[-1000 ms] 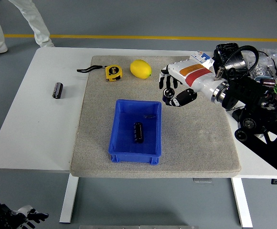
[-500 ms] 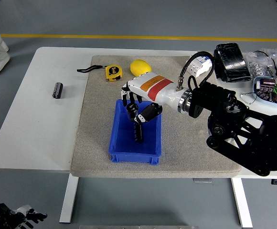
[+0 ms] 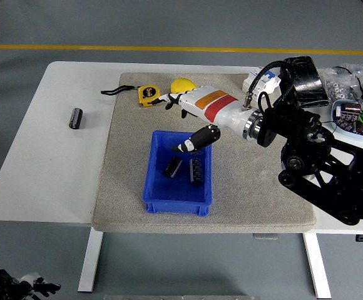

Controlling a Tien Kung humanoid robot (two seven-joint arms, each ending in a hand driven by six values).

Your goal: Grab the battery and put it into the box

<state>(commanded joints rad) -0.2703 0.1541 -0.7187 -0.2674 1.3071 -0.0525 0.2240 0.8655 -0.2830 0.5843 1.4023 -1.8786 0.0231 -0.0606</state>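
Our right hand (image 3: 184, 119) hangs spread and empty above the box (image 3: 155, 167); two batteries (image 3: 196, 169) inside, one battery (image 3: 75, 117) left on bench (image 3: 37, 169).

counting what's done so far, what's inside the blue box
Two batteries lie inside the blue box. The right hand's thumb hangs over its far right corner, hiding a little floor there.
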